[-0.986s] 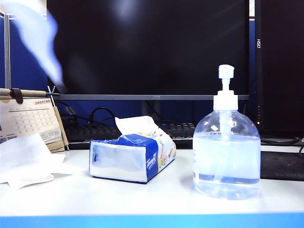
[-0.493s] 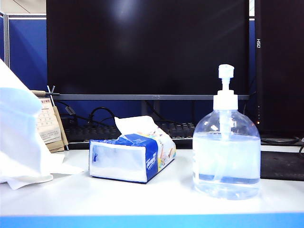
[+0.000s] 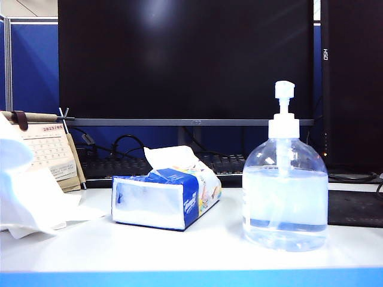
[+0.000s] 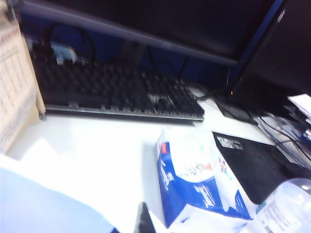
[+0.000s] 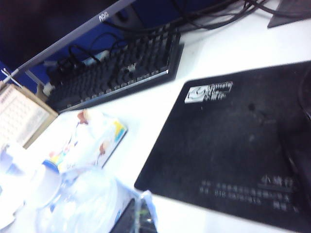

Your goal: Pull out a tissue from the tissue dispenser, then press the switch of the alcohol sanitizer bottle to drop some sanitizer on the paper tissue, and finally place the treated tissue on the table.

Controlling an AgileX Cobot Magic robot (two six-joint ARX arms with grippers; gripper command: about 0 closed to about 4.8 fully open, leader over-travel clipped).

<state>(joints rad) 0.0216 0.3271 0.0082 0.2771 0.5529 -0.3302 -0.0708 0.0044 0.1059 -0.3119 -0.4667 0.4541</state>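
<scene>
The tissue (image 3: 36, 203) lies crumpled on the table (image 3: 197, 245) at the far left, in front of the calendar. A pale blurred shape (image 3: 11, 156) overlaps it at the left edge; I cannot tell what it is. The tissue dispenser (image 3: 158, 200), blue and white, sits mid-table with a sheet sticking up. The alcohol sanitizer bottle (image 3: 285, 197) stands to its right, and nothing touches its switch (image 3: 284, 92). Neither gripper shows clearly in the exterior view. My left gripper (image 4: 143, 221) hovers, shut, near the dispenser (image 4: 194, 184). My right gripper (image 5: 138, 218) is shut beside the bottle (image 5: 82, 204).
A dark monitor (image 3: 185, 60) fills the back, with a black keyboard (image 3: 119, 167) and cables under it. A desk calendar (image 3: 45, 149) stands at the back left. A black mouse mat (image 5: 228, 141) lies right of the bottle.
A pale blurred shape dropped from the upper left down the left edge and now sits lower and smaller. The tissue, dispenser and bottle have not moved.
</scene>
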